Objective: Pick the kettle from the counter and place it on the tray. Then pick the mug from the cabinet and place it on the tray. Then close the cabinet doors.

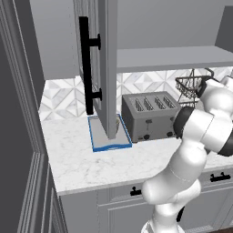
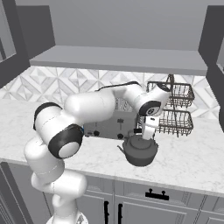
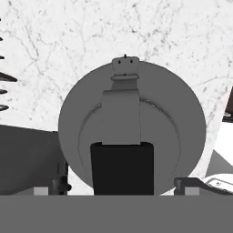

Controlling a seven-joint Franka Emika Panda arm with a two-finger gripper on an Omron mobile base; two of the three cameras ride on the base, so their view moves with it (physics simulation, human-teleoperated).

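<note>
We have the gripper (image 2: 148, 136) hanging straight above the kettle (image 2: 140, 153), which sits on the counter (image 2: 192, 162) in front of the toaster (image 2: 105, 127) and just beside the wire dish rack (image 2: 175, 109). In the hand view the kettle's round dark body (image 3: 173, 118) lies directly below us, its black handle (image 3: 122, 166) running between the two fingertips (image 3: 191, 184). The fingers stand fully apart and hold nothing; the handle is framed but not gripped.

The tray (image 1: 98, 141) lies well apart from the kettle, on the far side of the toaster, under the open cabinet door (image 1: 102, 63) with its black bar handle (image 1: 85, 63).

We judge several risks from here:

- The handle is arched and narrow. If we come down off-centre, one finger could land on the lid and push the kettle along the marble instead of straddling the handle.
- Closing too high on the arch may let the kettle swing or tip once lifted, spout down.
- The toaster and rack stand close, so a tilted lift could knock either.
- The carry must cross the toaster, and the open door hangs over the tray; we could clip the door edge or set the kettle half on the blue rim.
</note>
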